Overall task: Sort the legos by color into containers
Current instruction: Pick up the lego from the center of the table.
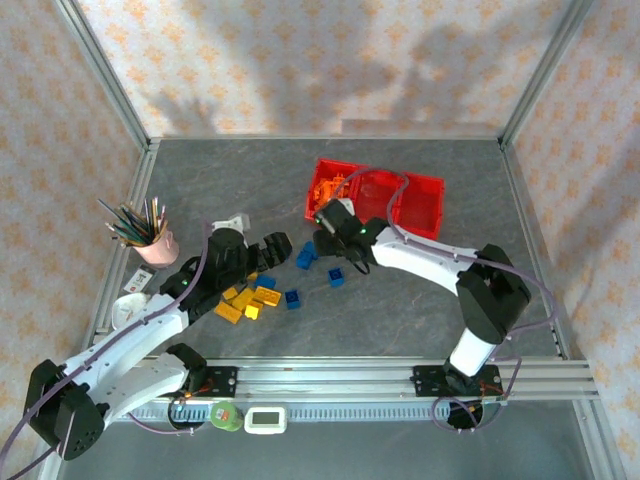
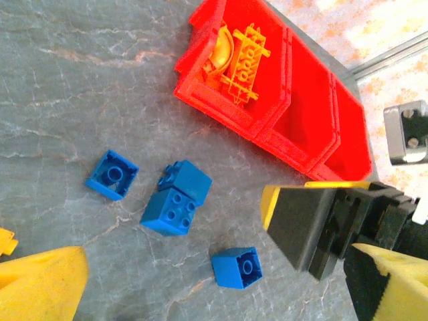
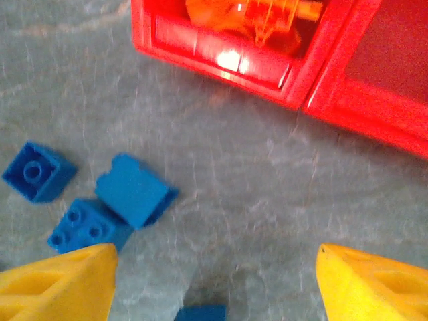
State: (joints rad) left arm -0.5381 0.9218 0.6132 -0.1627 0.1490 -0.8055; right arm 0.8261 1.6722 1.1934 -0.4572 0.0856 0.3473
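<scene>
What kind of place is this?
Probably a robot lab bench, not a playroom: a left arm and right arm bolted to a rail, a table fenced by a metal frame, plus legos and red bins.

Blue brick [image 3: 200, 313] cut by bottom edge; orange legos [image 3: 247, 17] blurred.

1. The containers [image 1: 420, 205] are bright red
2. The orange legos [image 1: 333, 186] lie in the containers' leftmost bin
3. The blue legos [image 1: 306, 256] lie just before the containers, the yellow legos [image 1: 246, 299] farther off
4. The table [image 1: 420, 295] under the containers is dark grey with pale veins
5. The walls [image 1: 300, 60] behind the containers are cream with orange flowers
</scene>
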